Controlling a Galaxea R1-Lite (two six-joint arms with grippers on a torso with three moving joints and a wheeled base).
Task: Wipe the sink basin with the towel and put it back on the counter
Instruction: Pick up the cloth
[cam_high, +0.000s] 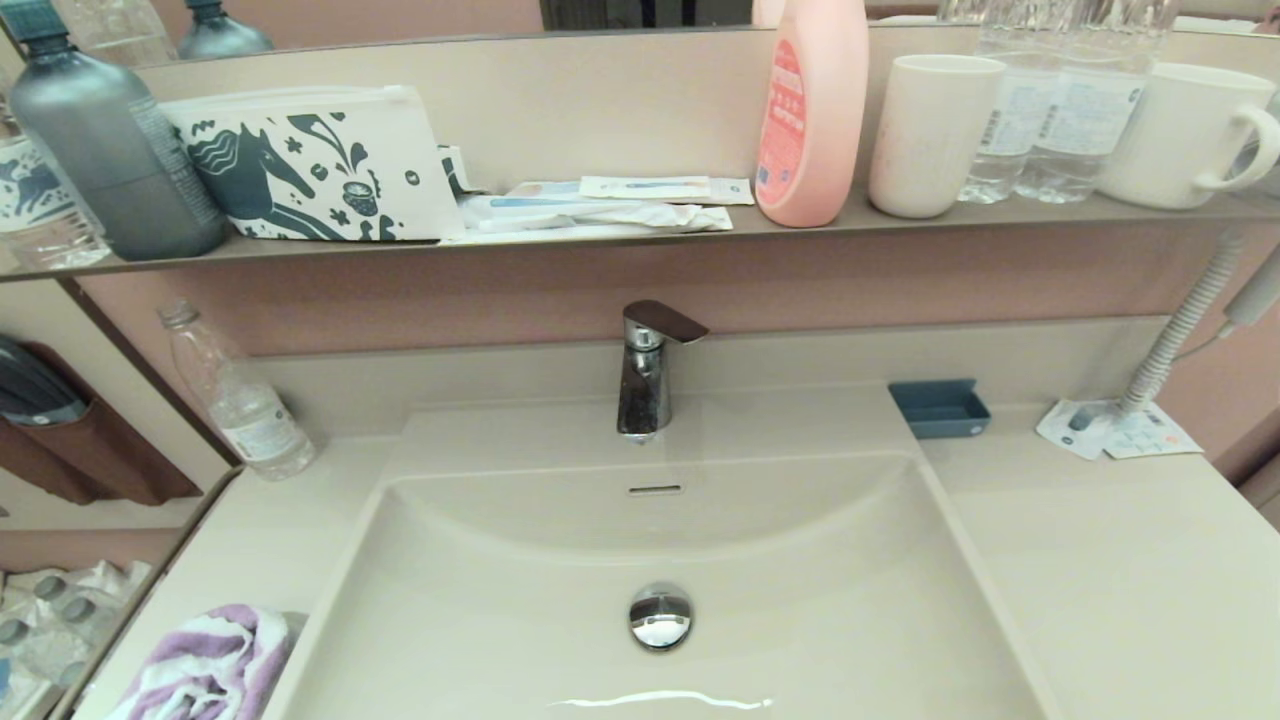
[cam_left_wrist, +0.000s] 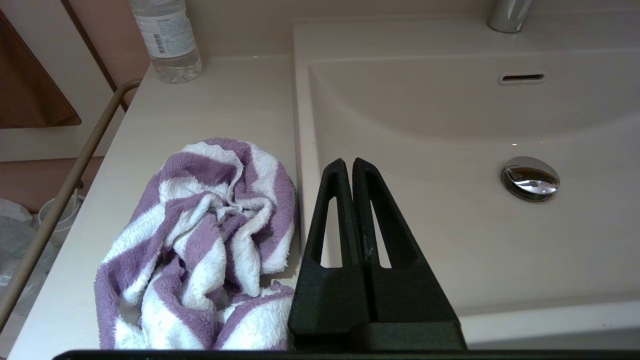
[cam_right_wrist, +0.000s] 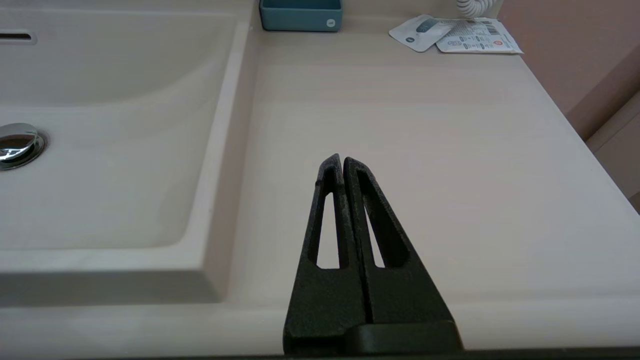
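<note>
With both my left end effector (cam_left_wrist: 352, 162) and right end effector (cam_right_wrist: 340, 159) clenched empty, I may only push the crumpled purple-and-white striped terry towel (cam_left_wrist: 210, 245) off the smooth cream-beige worktop (cam_left_wrist: 220, 100) unless I open first.

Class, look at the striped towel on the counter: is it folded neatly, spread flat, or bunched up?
Bunched up. The towel lies in a crumpled heap of twisted folds on the counter, beside the sink basin.

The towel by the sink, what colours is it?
Purple and white stripes. The towel shows best in the left wrist view.
</note>
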